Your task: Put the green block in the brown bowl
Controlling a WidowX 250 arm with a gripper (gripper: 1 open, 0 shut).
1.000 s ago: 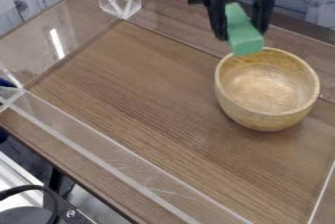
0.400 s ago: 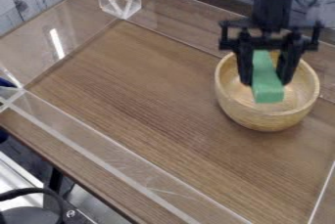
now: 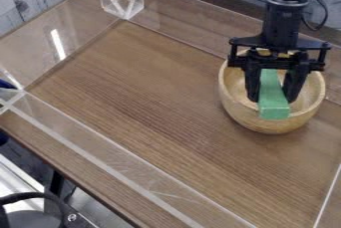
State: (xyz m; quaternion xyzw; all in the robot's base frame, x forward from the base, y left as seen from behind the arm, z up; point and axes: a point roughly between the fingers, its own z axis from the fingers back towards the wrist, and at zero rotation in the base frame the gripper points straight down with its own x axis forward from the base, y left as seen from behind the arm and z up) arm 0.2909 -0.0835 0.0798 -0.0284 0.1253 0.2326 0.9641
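The green block is held over the brown bowl, its near end over the bowl's front rim. My black gripper points steeply down over the bowl and is shut on the block's middle, one finger on each side. The bowl sits at the right of the wooden table.
A clear acrylic wall runs around the wooden tabletop. A small clear bracket stands at the back left corner. The arm rises from the gripper toward the top right.
The gripper has come down and moved a little right with the block, from above the bowl's back rim to over the bowl.
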